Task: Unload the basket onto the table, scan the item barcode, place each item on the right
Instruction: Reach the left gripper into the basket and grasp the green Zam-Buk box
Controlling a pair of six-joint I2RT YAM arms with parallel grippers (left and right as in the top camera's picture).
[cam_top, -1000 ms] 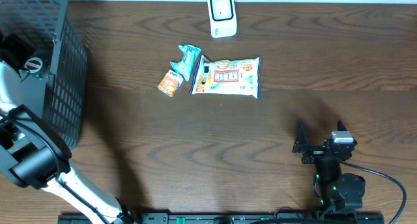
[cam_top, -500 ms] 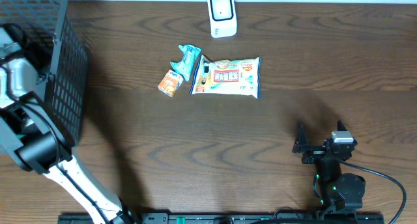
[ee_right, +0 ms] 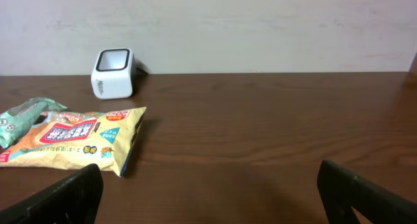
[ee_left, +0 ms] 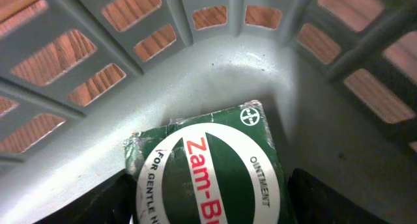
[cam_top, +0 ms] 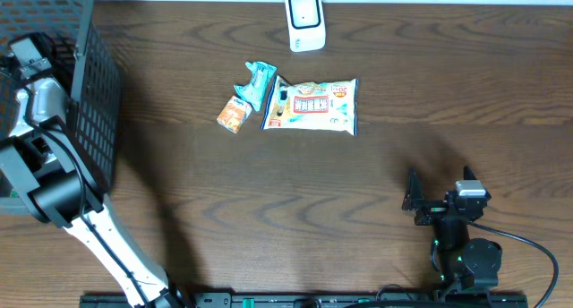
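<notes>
Green-and-white cardboard ointment box (ee_left: 208,165) lies flat in a corner of the grey plastic lattice basket (ee_left: 215,74), on its floor. My left fingers (ee_left: 85,201) stand on either side of the box, close against its edges; I cannot tell whether they grip it. My right fingers (ee_right: 65,195) are spread wide and empty above the dark wooden worktop (ee_right: 260,133). White block-shaped scanner (ee_right: 112,73) stands at the far edge, with a yellow snack bag (ee_right: 71,142) near it.

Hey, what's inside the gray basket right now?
A green ointment box lies flat in a floor corner of the basket. The left arm covers the rest from overhead.
</notes>
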